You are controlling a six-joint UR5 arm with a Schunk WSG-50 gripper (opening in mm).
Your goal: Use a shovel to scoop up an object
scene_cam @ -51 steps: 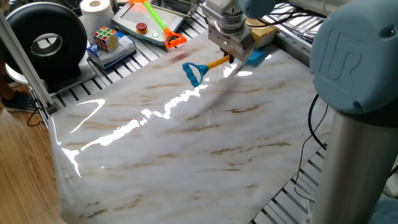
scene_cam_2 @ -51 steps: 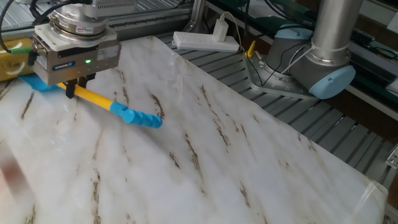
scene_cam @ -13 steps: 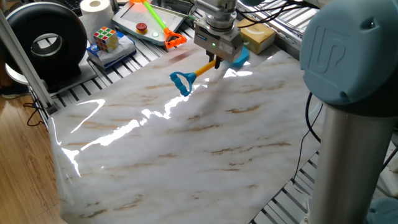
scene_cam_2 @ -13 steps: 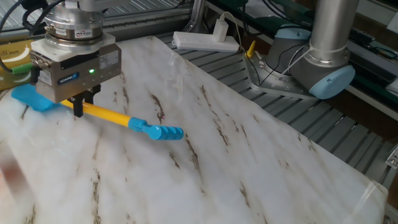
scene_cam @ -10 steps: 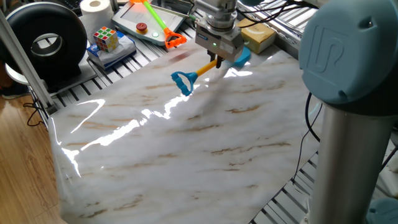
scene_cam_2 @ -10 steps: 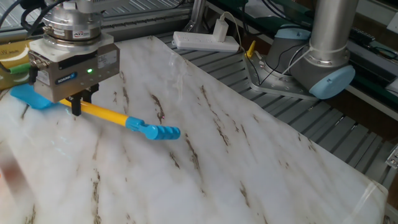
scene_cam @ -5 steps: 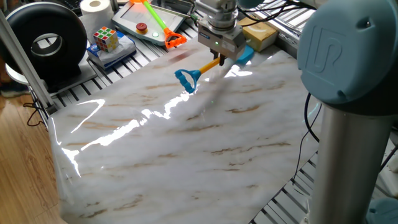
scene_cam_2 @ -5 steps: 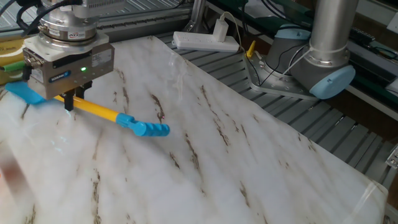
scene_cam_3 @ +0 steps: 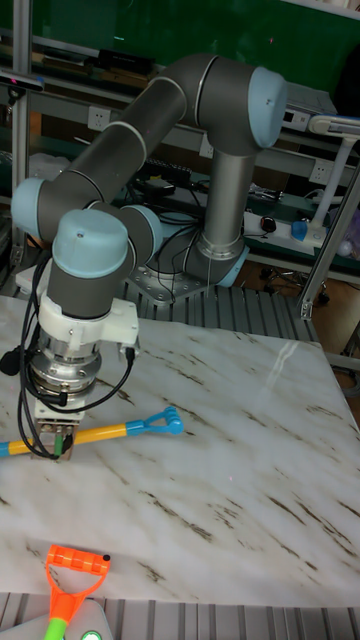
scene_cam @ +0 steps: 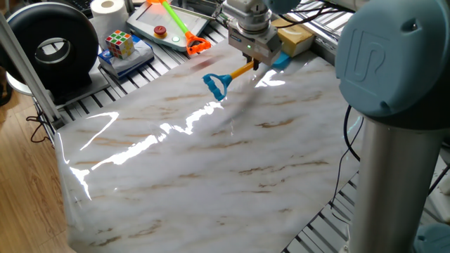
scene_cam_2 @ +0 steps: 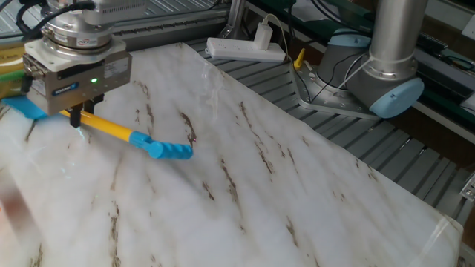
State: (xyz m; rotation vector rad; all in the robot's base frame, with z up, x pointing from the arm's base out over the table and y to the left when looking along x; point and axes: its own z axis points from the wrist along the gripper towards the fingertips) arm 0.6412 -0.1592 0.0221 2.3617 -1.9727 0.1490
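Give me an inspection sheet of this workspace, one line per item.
Surface: marble-pattern sheet, glare streaks.
Shovel: held by the shaft, loop end toward table middle, blade beside the block.
Block: at the table edge, not scooped.
Clutter: puzzle cube, paper roll, green-shafted tool.
Gripper: shut on the shovel.
Cables: power strip, loose wires behind the block.
Surroundings: metal slat frame, wood floor.

Shovel (scene_cam_2: pixel 122 133) is held just above the bench (scene_cam_2: pixel 297 193) in the hand (scene_cam_2: pixel 77 117); block (scene_cam: pixel 294 41) is sitting just behind.
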